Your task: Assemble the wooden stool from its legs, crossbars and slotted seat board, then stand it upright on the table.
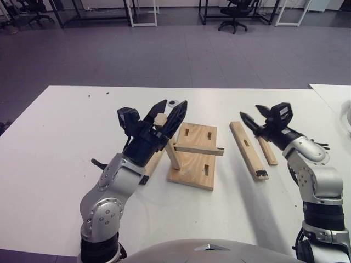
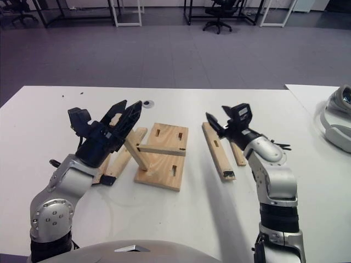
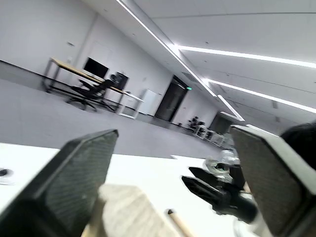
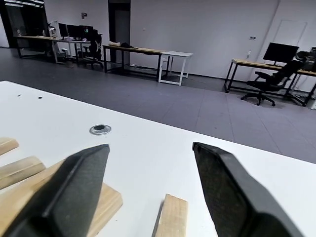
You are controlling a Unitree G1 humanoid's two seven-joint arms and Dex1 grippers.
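Legs (image 2: 124, 154) lay spare at far left. Next to them the left gripper (image 1: 174, 103) was spread wide astride the top of the leg (image 1: 173, 153) standing in the seat board (image 1: 189, 169), clamping nothing. Step looked like seating that leg: close lower on it, square it up, push straight down its long axis, which leaned up toward the left, crossbar (image 1: 200, 149) jutting right. Further right, long piece (image 1: 247, 145) and short bar (image 1: 269, 153) lay flat pointing away, right gripper (image 1: 249, 111) agape and empty by their far ends.
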